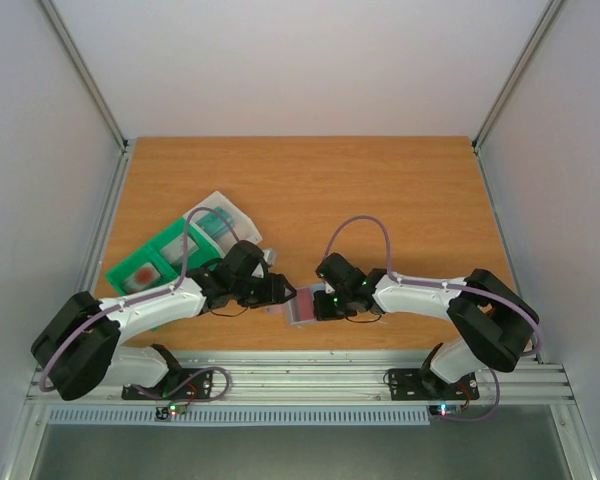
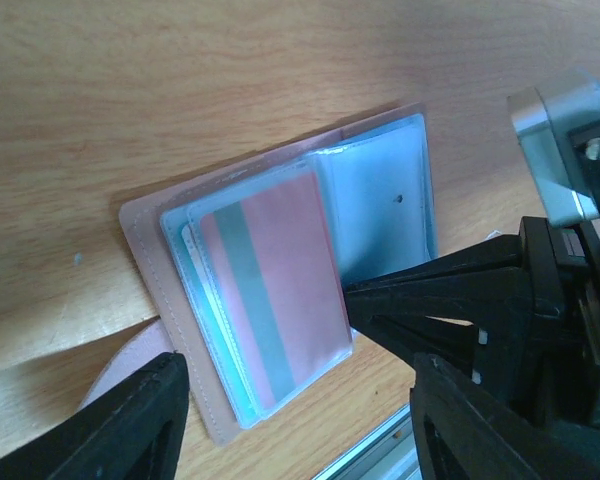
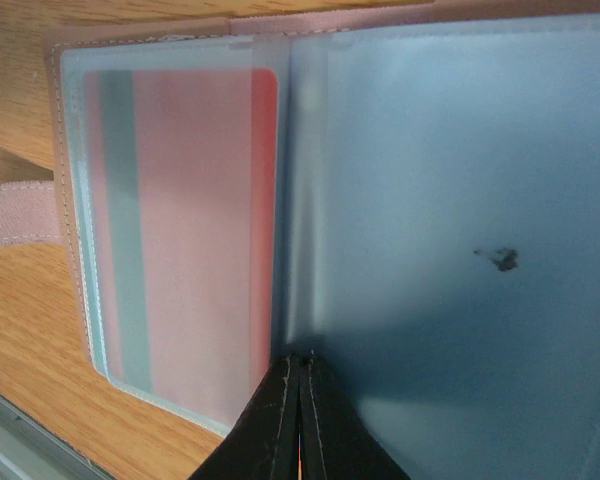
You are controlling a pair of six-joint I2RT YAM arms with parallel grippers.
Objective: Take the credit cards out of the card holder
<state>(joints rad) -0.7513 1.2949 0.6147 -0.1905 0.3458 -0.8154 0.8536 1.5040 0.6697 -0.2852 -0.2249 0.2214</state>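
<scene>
The card holder (image 1: 302, 306) is a pink wallet lying open near the table's front edge, with clear plastic sleeves inside. Its left sleeve shows a pink-red card (image 2: 280, 270) with a grey-green stripe, and teal card edges (image 2: 215, 350) lie under it. The same card shows in the right wrist view (image 3: 180, 230). My right gripper (image 3: 300, 362) is shut, its tip resting on the fold between the sleeves; it also shows in the left wrist view (image 2: 355, 298). My left gripper (image 2: 300, 400) is open and empty, hovering above the holder's left half.
A green compartment tray (image 1: 150, 270) and a clear plastic box (image 1: 220, 225) lie behind the left arm. The holder's pink strap (image 3: 15, 215) sticks out to the left. The metal rail (image 2: 380, 455) at the table's front edge runs close by the holder.
</scene>
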